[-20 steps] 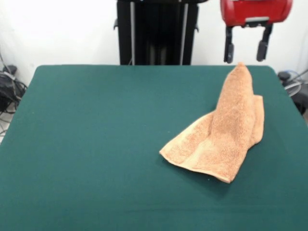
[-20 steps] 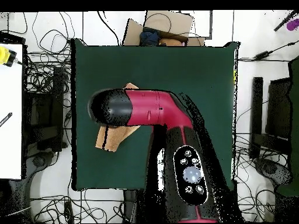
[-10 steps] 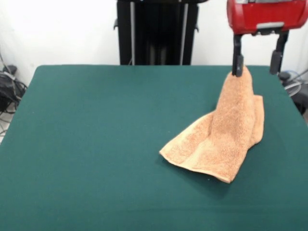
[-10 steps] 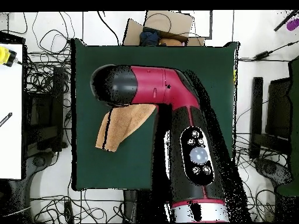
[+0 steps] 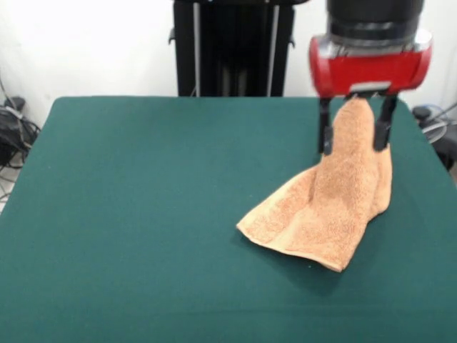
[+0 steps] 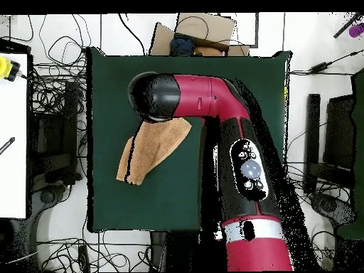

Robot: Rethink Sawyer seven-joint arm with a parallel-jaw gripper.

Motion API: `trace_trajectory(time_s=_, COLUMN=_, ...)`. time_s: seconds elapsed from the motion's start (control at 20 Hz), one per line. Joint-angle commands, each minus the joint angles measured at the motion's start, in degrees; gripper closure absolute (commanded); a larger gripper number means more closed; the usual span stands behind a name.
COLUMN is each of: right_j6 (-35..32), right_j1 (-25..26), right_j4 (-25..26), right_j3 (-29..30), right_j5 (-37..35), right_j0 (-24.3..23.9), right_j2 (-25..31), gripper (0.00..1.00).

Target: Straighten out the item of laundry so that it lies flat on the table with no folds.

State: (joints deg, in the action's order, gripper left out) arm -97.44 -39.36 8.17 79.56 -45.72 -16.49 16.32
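Green desk [image 5: 143, 214]: towel [image 5: 332, 207] folded, peaked well below my tool [image 5: 355, 132] fingers, which stand apart. Grasp step pending; next I must move, still open, towards the towel's front left corner.

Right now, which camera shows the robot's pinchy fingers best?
The front view: the gripper hangs open, its two black fingers well above the towel. In the overhead view, the arm hides them.

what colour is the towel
Orange-tan, plain terry; the towel shows best in the front view.
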Motion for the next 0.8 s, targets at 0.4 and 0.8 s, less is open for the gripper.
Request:
trace_trajectory(time_s=0.4, right_j6=11.7, right_j1=9.3, right_j4=10.7, right_j3=4.9, right_j5=8.5, right_j0=-6.5, right_j2=9.5, gripper=0.0)
trace_trajectory(time_s=0.8, right_j6=8.4, right_j1=10.3, right_j4=15.1, right_j3=8.0, right_j5=13.7, right_j0=-7.8, right_j2=10.6, gripper=0.0)
